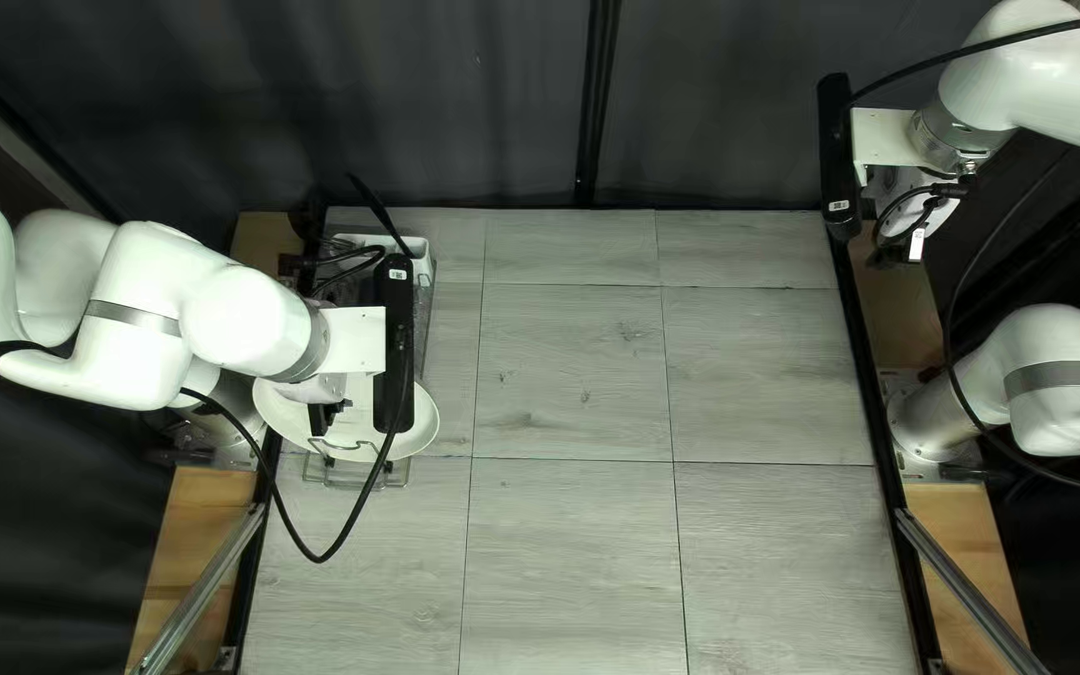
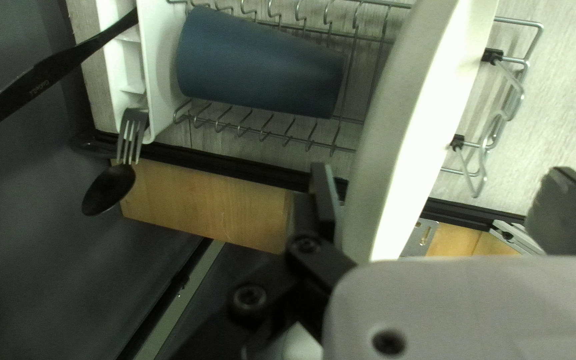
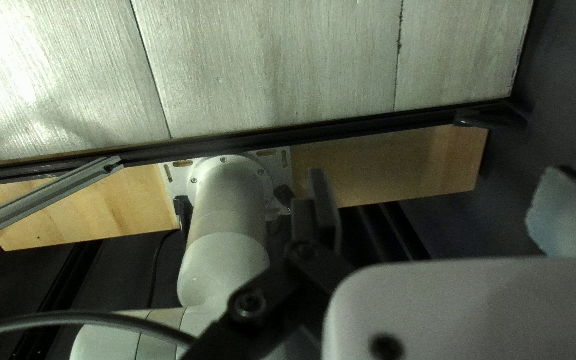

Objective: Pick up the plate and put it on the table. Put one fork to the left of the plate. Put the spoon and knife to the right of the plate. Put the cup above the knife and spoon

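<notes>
Over the dish rack at the left of the top left view, my left gripper (image 1: 328, 419) is above the white plate (image 1: 421, 428). In the left wrist view the plate (image 2: 408, 133) stands on edge between the widely spaced fingers of my left gripper (image 2: 445, 200), close to one finger and clear of the other. The blue cup (image 2: 258, 63) lies in the rack. A black knife (image 2: 41, 80), a fork (image 2: 130, 137) and a black spoon (image 2: 109, 189) stick out of a white holder. My right gripper (image 1: 900, 244) hangs beyond the table's right edge; in its wrist view the gripper (image 3: 445, 207) is open and holds nothing.
The wire rack (image 2: 501, 133) stands near the table's left edge, with the white cutlery holder (image 2: 161, 73) at its end. A black cable (image 1: 346, 538) loops from my left arm over the table (image 1: 571, 375). Metal rails (image 1: 209, 588) flank the near corners.
</notes>
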Robot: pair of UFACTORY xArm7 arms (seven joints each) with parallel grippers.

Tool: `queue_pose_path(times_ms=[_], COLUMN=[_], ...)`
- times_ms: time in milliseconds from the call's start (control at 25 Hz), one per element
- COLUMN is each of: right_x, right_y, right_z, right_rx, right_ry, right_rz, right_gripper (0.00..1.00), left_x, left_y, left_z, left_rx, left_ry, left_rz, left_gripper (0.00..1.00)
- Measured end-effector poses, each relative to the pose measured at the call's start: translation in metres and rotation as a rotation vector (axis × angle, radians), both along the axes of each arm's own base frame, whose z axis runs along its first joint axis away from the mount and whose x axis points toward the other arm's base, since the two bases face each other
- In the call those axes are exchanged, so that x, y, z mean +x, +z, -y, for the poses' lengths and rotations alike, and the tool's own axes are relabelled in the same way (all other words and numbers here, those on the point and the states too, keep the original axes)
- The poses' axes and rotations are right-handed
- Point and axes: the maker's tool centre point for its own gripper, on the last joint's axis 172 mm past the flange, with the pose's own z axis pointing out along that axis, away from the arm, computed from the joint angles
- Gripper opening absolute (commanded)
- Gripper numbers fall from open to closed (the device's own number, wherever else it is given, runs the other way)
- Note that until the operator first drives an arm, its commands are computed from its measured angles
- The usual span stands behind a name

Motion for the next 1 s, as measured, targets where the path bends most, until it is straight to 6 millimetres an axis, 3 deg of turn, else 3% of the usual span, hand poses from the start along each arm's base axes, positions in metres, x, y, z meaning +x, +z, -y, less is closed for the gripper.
queue_pose_path(times_ms=[720,760,800,840,1000], right_x=[0.0,0.0,0.0,0.0,0.0], right_y=[0.0,0.0,0.0,0.0,0.0], right_z=[0.0,0.0,0.0,0.0,0.0], right_rx=[0.0,0.0,0.0,0.0,0.0], right_ry=[0.0,0.0,0.0,0.0,0.0], right_rz=[0.0,0.0,0.0,0.0,0.0], right_gripper=[1.0,1.0,1.0,1.0,1.0], left_x=[-0.012,-0.013,-0.014,-0.015,-0.017], left_y=[-0.016,-0.019,-0.023,-0.026,-0.031], left_z=[-0.012,-0.014,-0.015,-0.017,-0.019], left_rx=[-0.009,-0.009,-0.008,-0.007,-0.002], left_ry=[0.002,0.004,0.006,0.009,0.017], left_rz=[0.004,0.001,-0.002,-0.006,-0.017], left_gripper=[1.0,0.84,0.84,0.0,0.0])
